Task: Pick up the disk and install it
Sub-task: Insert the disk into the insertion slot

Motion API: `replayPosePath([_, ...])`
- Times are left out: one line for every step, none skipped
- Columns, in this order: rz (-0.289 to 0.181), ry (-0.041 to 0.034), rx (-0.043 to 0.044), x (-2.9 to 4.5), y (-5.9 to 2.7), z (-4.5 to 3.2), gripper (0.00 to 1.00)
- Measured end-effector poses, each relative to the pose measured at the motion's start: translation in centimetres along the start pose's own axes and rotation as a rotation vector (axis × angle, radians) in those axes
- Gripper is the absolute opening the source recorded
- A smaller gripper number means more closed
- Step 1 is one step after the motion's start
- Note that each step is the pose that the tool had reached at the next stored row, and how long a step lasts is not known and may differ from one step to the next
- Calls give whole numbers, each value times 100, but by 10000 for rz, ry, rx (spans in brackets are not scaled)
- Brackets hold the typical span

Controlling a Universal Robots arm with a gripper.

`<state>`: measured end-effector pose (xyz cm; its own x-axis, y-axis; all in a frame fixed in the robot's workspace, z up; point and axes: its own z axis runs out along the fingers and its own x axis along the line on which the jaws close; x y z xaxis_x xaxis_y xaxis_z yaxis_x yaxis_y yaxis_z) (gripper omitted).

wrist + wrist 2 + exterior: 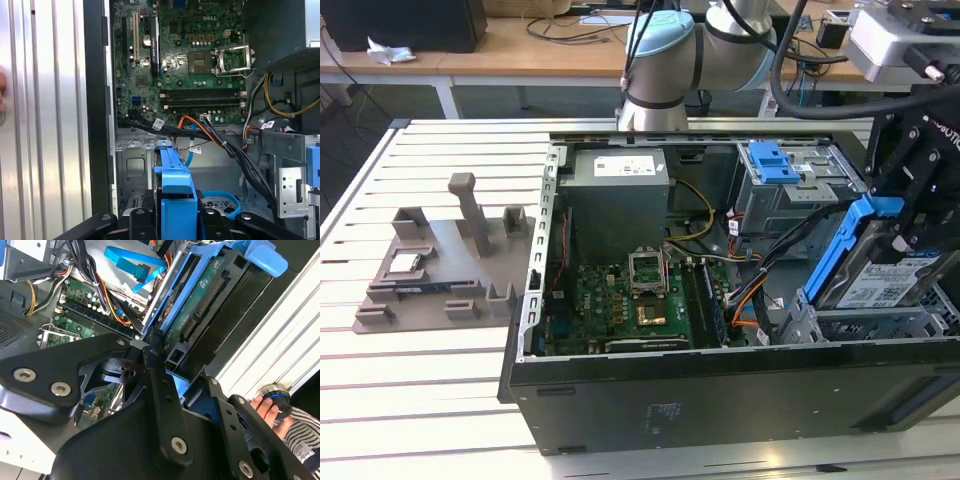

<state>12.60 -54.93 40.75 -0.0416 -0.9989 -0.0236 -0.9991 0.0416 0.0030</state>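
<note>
Gripping the disk (pixel 880 282), the claw (pixel 903 222) is closed on its edges and holds it tilted over the drive bay (pixel 840 326), at the exterior view's right end of the open case (pixel 720 365). Its barcode label (pixel 867 293) faces up, the print too small to read. Cables (pixel 760 290) crowd the bay's inner edge.

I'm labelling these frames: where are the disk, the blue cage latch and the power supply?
the disk (pixel 877 288), exterior view, its white label.
blue cage latch (pixel 772 160), exterior view, its flat top.
power supply (pixel 617 212), exterior view, its grey face.
</note>
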Motion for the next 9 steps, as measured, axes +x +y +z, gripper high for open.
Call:
replayPosePath([0,1,0,0,0,17,37])
replayPosePath([0,0,0,1,0,30,37])
replayPosePath([0,0,0,1,0,41,37])
replayPosePath([0,0,0,1,0,54,37])
replayPosePath([0,0,0,2,0,70,37])
replayPosePath([-1,0,0,2,0,78,37])
replayPosePath([0,0,0,2,0,84,37])
replayPosePath([-1,1,0,2,-1,85,37])
replayPosePath([-1,2,0,2,-1,85,37])
